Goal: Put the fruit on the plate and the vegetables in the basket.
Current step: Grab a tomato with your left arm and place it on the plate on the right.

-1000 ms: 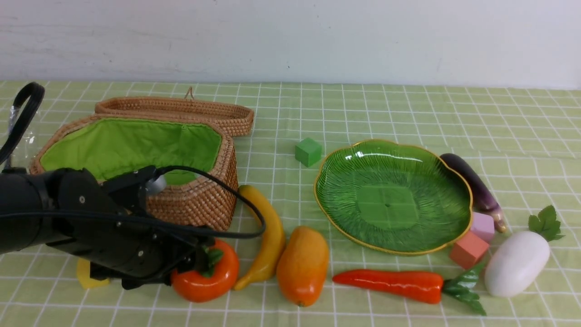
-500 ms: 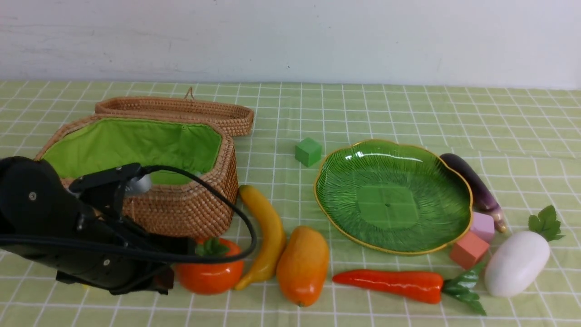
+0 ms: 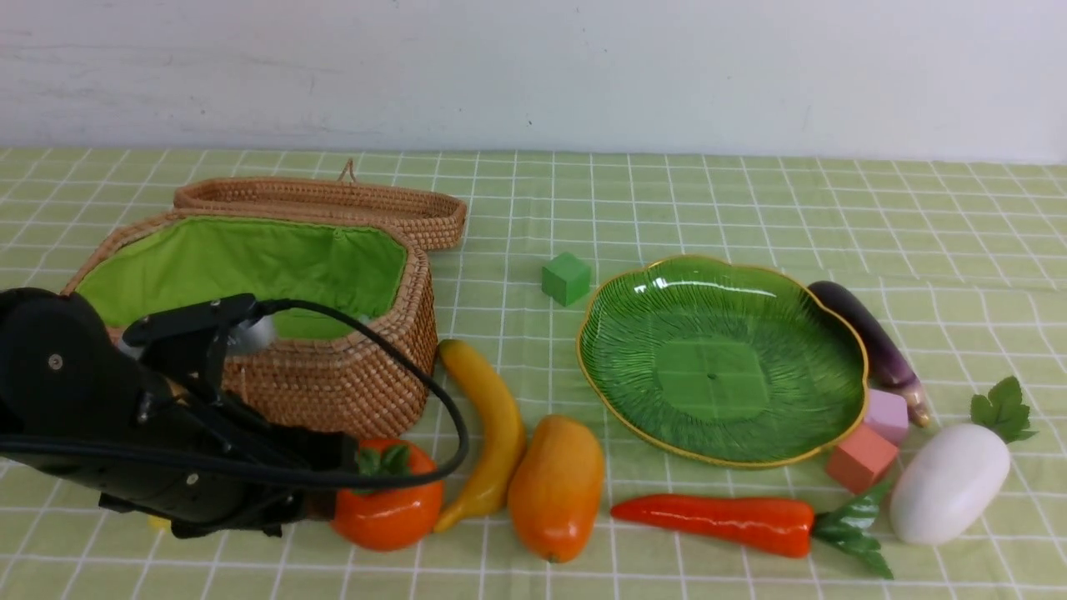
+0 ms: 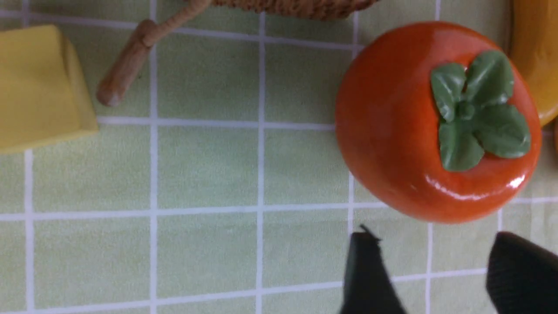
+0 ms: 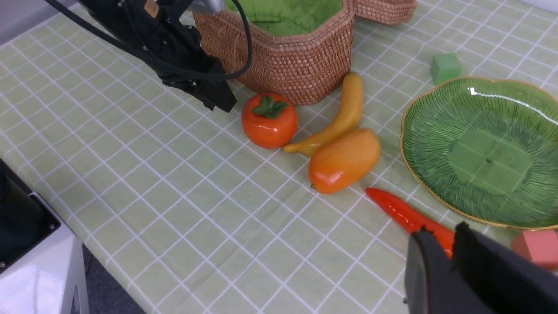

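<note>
- Your left gripper is spread open and grips nothing. The persimmon sits on the cloth just past its fingertips, in front of the basket.
- Your right gripper is nearly closed and empty, held up off the table's near side.
- The banana and mango lie between the persimmon and the plate.

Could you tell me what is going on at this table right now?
The robot is sorting toy produce. Its left hand is open just beside the persimmon, not gripping it. The right hand is shut and holds nothing. The plate is bare; banana, mango, carrot, radish and eggplant lie on the cloth, outside the basket.
</note>
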Controlling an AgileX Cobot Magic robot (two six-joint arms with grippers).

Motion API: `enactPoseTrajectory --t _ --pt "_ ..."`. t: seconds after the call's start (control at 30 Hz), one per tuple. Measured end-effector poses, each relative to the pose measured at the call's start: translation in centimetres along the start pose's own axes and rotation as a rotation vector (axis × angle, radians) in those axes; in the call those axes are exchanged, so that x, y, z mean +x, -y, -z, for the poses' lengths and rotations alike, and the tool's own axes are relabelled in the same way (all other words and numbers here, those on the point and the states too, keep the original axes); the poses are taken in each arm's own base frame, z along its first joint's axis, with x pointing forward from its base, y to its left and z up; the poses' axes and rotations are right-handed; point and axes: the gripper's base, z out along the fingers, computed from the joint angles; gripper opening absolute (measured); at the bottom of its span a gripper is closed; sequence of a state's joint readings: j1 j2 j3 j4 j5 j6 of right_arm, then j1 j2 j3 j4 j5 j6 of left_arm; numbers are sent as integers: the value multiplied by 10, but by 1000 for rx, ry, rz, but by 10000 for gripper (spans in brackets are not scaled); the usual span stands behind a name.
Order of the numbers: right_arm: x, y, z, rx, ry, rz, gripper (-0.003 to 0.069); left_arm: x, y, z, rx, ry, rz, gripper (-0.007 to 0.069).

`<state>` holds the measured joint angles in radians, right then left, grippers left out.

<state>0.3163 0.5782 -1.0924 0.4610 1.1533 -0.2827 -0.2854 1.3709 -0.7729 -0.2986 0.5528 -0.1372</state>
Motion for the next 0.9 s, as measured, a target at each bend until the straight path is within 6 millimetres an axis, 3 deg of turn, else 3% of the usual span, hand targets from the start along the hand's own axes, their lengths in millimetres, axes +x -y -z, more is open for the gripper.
enactPoseTrajectory --t 0.03,0.1,0.17,0.27,0.57,0.7,0.8,0.9 --pt "0 0 0 0 0 0 94 -2 0 0 4 21 1 479" --pt "0 0 0 0 0 0 95 -4 1 -1 8 45 4 576" --pt "0 0 0 0 0 0 97 -6 1 -3 15 57 7 636" --pt "0 0 0 0 0 0 97 -6 1 -11 23 42 0 662" --pt "0 0 0 0 0 0 105 -6 -1 -46 44 -13 -31 629" --pt "0 0 0 0 0 0 106 -5 0 -51 54 -36 4 605" --pt "0 0 0 0 0 0 106 -4 0 -52 58 -54 10 560" --pt "0 0 0 0 0 0 108 -3 1 -52 63 -70 14 459"
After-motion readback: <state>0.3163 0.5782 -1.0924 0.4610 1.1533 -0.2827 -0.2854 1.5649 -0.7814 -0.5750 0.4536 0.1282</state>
